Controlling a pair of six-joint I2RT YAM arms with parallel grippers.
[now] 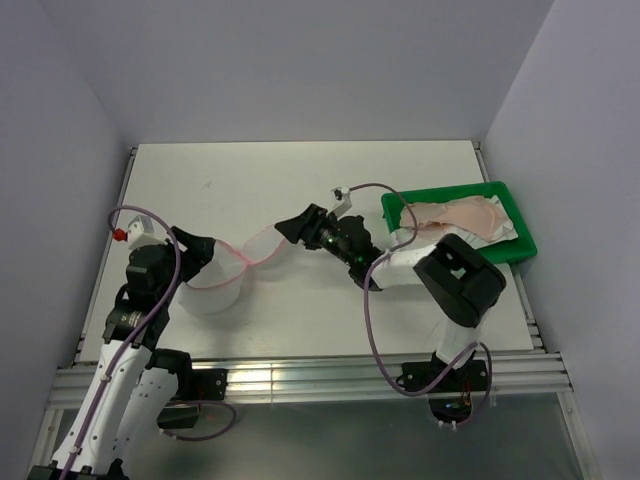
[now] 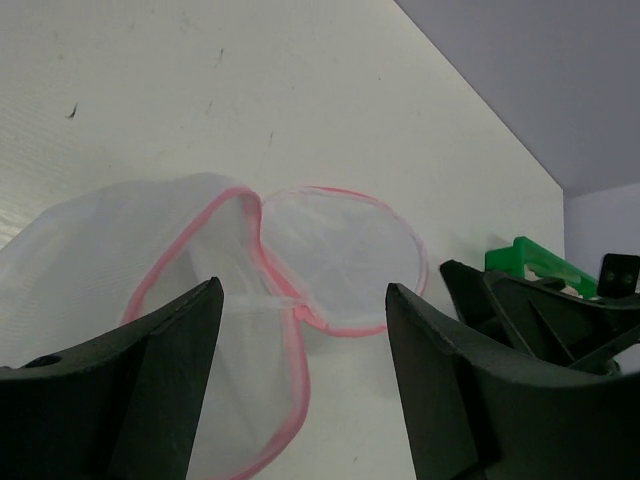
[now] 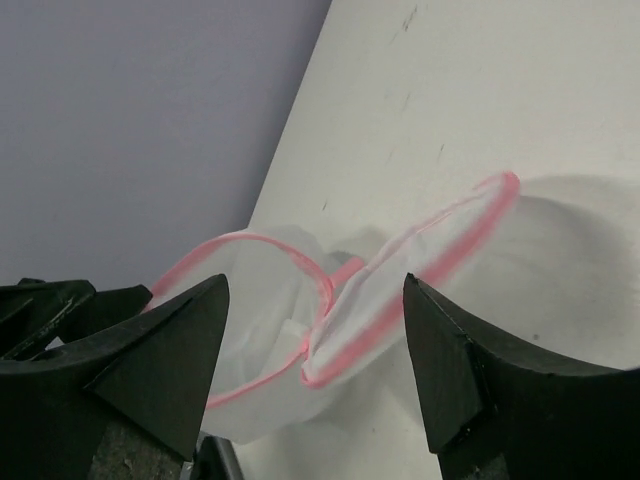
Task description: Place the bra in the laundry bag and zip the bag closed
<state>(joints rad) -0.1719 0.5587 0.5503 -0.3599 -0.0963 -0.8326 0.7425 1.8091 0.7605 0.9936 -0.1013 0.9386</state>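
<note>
The laundry bag (image 1: 228,280) is a white mesh pouch with a pink zip rim. It lies unzipped left of centre, with its round lid (image 1: 262,246) flopped open to the right. My left gripper (image 1: 205,252) is open at the bag's left rim. In the left wrist view the bag's rim (image 2: 205,270) and lid (image 2: 345,255) lie ahead of the open left gripper (image 2: 303,290). My right gripper (image 1: 284,230) is open just right of the lid. It (image 3: 315,285) faces the lid (image 3: 420,260) and the bag mouth (image 3: 255,320). The pink-beige bra (image 1: 462,213) lies in the green tray.
The green tray (image 1: 522,246) stands at the table's right edge, behind my right arm. Its corner shows in the left wrist view (image 2: 535,262). White paper lies under the bra in the tray. Grey walls enclose the table on three sides.
</note>
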